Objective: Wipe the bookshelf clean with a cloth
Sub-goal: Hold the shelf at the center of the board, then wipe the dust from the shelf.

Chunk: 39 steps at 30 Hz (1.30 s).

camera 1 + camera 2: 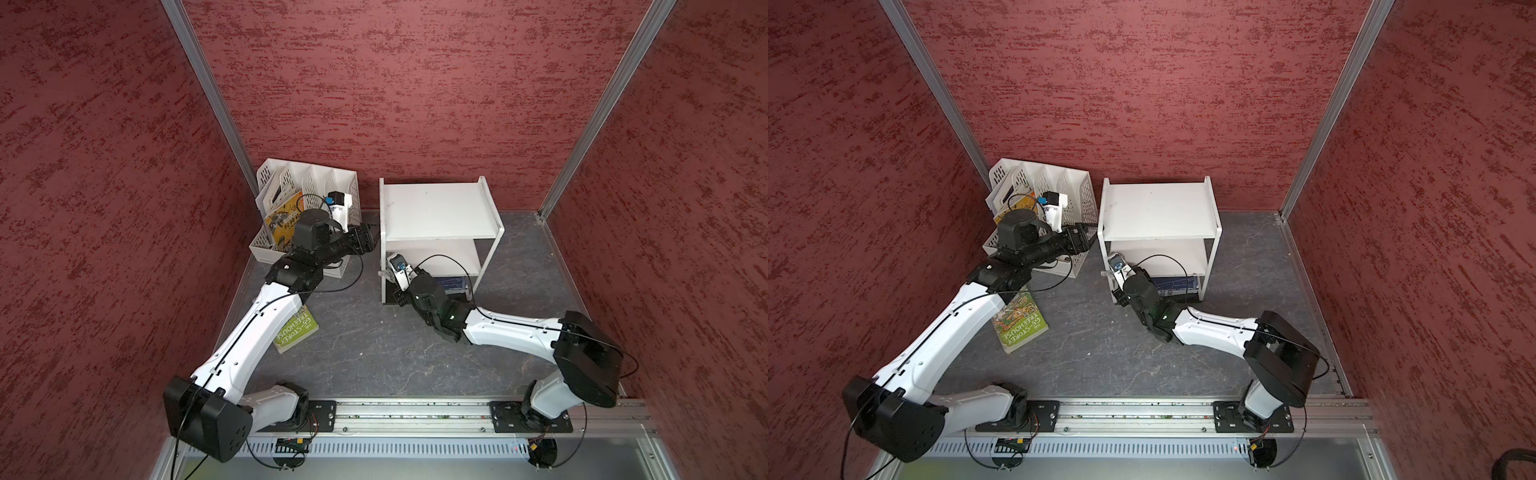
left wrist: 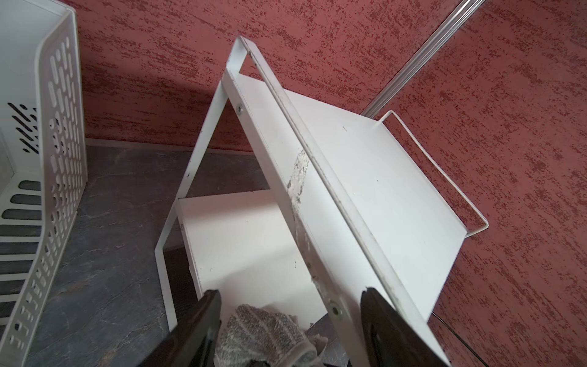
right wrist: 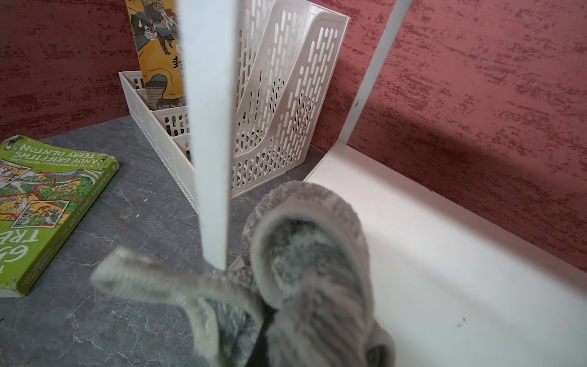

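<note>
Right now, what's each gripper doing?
Left gripper: open, beside the bookshelf, holding nothing.
Right gripper: shut on the cloth.

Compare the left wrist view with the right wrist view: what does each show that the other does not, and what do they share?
Left wrist only: the top board with a grimy scrape along its edge. Right wrist only: a green book lying flat, and a yellow book standing in the rack. Both: the bookshelf, the cloth, the rack and the red wall.
</note>
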Tool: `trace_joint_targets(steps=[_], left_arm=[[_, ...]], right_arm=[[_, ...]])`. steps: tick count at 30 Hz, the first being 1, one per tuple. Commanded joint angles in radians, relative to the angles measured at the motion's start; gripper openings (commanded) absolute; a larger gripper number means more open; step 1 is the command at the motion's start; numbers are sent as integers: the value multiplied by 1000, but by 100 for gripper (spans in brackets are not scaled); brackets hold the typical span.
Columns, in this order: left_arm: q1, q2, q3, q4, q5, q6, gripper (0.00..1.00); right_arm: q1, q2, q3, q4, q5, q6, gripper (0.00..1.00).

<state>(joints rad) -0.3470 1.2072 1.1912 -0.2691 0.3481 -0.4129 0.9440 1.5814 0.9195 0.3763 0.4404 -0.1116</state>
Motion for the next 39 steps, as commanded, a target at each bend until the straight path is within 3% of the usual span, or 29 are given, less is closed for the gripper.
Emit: trace_joint_targets(steps=[1, 8, 13, 18, 23, 29, 39], left_arm=[[12, -59, 24, -4, -4, 29, 74], [3, -46, 70, 21, 47, -3, 77], [-46, 59, 144, -15, 27, 32, 66], [-77, 97, 168, -48, -87, 80, 64], [-94, 121, 192, -68, -87, 99, 62], [-113, 136, 201, -75, -92, 120, 53], [-113, 130, 184, -76, -111, 125, 52]], right_arm=[[-48, -17, -19, 1, -18, 35, 0], [-96, 26, 4, -46, -68, 73, 0], [-105, 71, 14, -37, -75, 62, 0], [-106, 123, 32, -28, -57, 25, 0], [-109, 181, 81, -47, -55, 19, 0], [-124, 257, 137, -56, -48, 59, 0], [-172, 349, 197, -86, -30, 97, 0]])
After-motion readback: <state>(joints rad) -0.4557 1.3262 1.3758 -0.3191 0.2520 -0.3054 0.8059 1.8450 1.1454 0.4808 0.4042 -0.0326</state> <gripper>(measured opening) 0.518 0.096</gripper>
